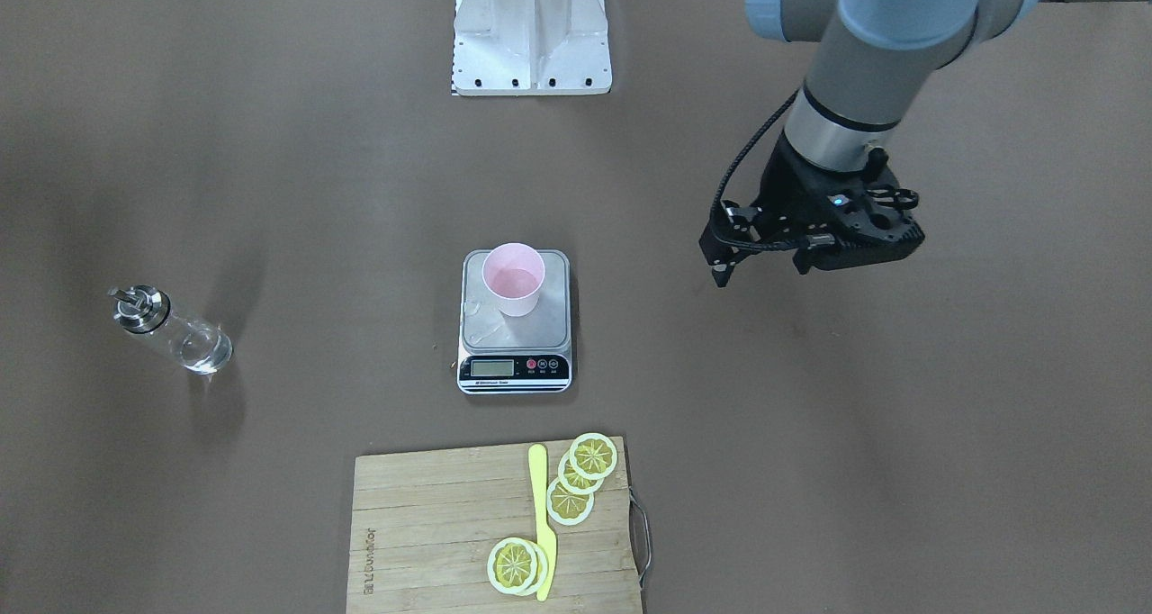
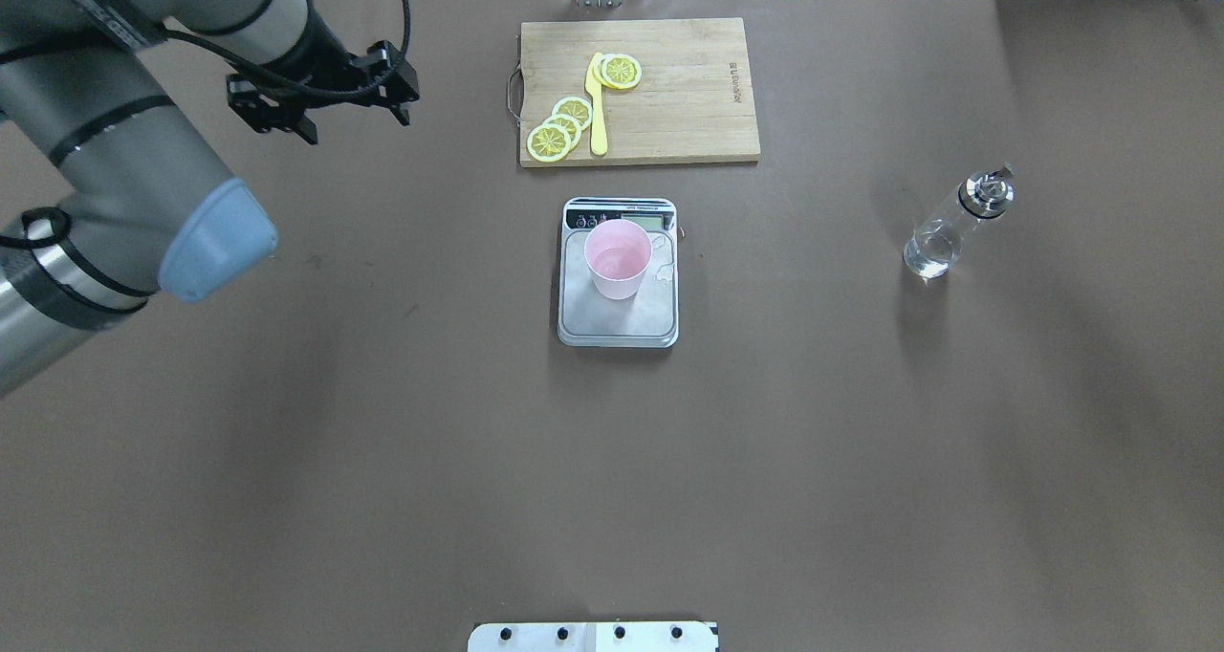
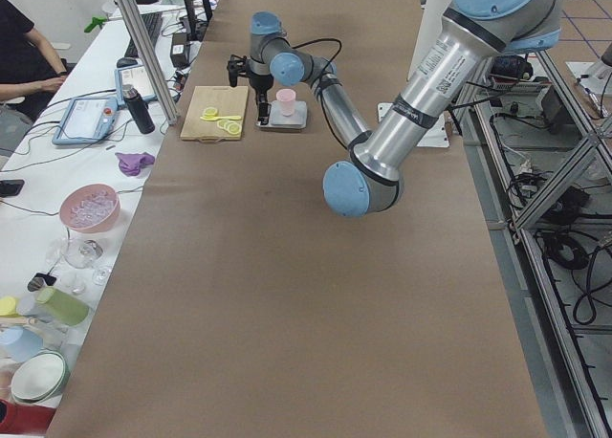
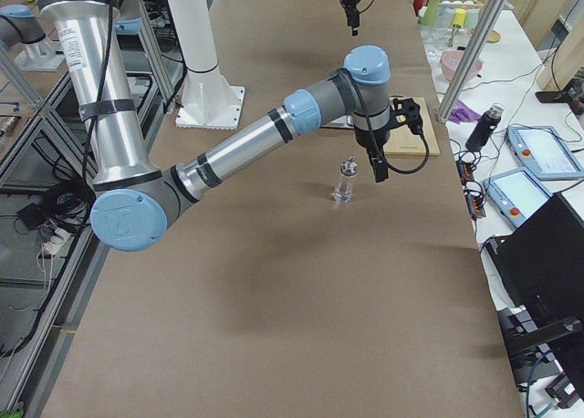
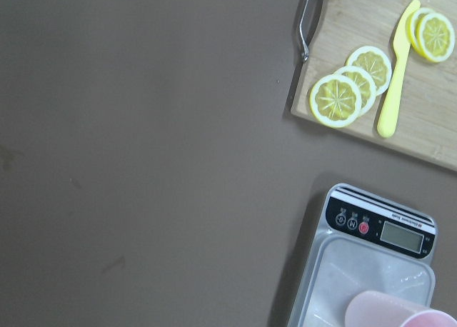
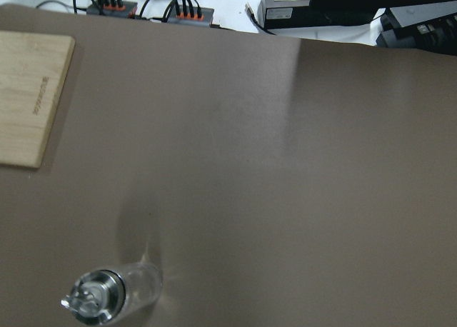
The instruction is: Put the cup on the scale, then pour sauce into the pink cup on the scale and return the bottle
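The pale pink cup [image 1: 513, 279] stands upright on the scale [image 1: 551, 324] at the table's middle; both also show in the overhead view, the cup [image 2: 619, 258] on the scale [image 2: 617, 325]. A few clear drops lie on the platform beside the cup. The clear glass bottle [image 2: 951, 231] with its silver spout stands upright on the table, well to the right of the scale. My left gripper [image 2: 330, 107] hangs open and empty, off to the left of the scale. My right gripper [image 4: 379, 167] hovers just beside and above the bottle [image 4: 345, 182]; it is open.
A wooden cutting board [image 2: 688, 88] with lemon slices [image 2: 559, 126] and a yellow knife [image 2: 598, 107] lies beyond the scale. The robot's white base [image 1: 531, 29] stands at the near edge. Cables and boxes line the far edge.
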Controlling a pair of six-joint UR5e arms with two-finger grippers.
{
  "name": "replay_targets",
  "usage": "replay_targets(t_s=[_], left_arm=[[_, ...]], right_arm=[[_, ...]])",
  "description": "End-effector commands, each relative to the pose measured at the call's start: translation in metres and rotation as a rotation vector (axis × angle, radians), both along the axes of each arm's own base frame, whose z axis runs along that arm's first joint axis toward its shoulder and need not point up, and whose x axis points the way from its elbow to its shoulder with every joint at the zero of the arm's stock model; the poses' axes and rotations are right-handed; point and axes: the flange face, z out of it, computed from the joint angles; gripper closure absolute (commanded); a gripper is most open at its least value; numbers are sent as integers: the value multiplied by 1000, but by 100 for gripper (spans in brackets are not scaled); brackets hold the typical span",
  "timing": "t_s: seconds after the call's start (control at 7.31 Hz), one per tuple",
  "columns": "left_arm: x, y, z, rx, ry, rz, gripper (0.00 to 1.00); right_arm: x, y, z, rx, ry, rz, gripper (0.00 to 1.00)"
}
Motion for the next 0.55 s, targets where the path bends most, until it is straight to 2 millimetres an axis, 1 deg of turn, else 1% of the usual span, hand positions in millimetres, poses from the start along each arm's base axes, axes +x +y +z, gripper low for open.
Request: replay_targets(t_s=[0.0,0.14,0.27,0.41], left_arm=[[-124,-46,65,97,-166,68,2],[-161,-43,111,103,-193,60,2],[-196,-38,154,104,-199,24,2],[-200,-27,187,132,-204,33,2]], right_arm=[[17,-18,81,-7,57,-185,0],[11,-18,111,-66,64,-190,0],[12,-6,125,-88,55,-187,0],[18,-4,157,-105,119,-184,0]])
